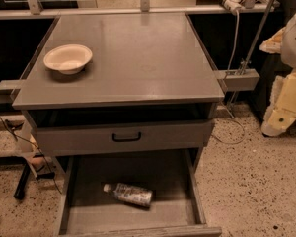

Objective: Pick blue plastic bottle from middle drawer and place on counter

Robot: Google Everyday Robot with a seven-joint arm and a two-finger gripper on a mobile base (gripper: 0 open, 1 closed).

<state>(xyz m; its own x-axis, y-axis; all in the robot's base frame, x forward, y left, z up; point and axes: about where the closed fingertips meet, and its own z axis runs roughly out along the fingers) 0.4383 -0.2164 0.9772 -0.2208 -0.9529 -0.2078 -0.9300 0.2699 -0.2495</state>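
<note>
The blue plastic bottle (130, 194) lies on its side on the floor of the open middle drawer (168, 179), with its white cap pointing left. The counter (143, 58) is the grey top of the cabinet above it. My gripper (280, 118) hangs at the far right edge of the view, on a white and yellowish arm. It is off to the side of the cabinet, well away from the bottle, and holds nothing that I can see.
A white bowl (67, 58) sits on the counter's left side. A grey drawer front with a black handle (127, 137) juts out slightly above the open drawer. Cables and metal rails run behind the cabinet. The floor is speckled.
</note>
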